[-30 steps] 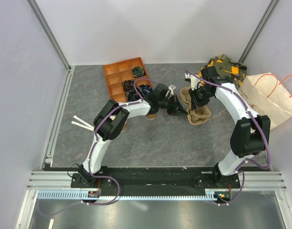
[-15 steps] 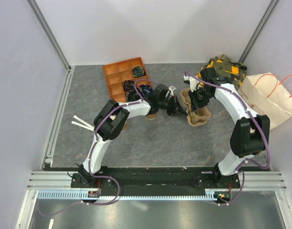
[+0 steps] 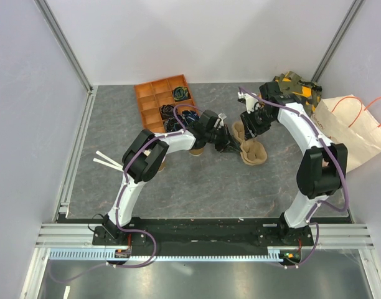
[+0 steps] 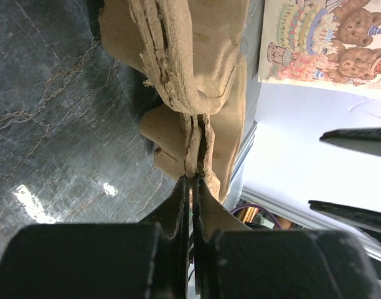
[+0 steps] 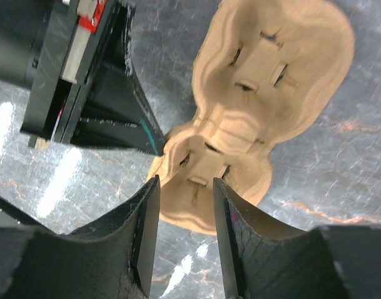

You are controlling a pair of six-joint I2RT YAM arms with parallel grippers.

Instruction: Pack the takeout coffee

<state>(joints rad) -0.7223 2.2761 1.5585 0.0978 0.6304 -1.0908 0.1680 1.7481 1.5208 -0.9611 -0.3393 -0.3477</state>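
Overhead view from behind; both wrist close-ups on the pulp carrier (image 3: 254,151).

Tan pulp carrier (image 3: 254,151), grey veined tabletop (image 3: 209,180), orange divided tray (image 3: 149,94), orange-handled cream bag (image 3: 355,134)

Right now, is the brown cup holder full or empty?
Empty. In the right wrist view, both pockets of the cup carrier that show are bare, with no cup in them.
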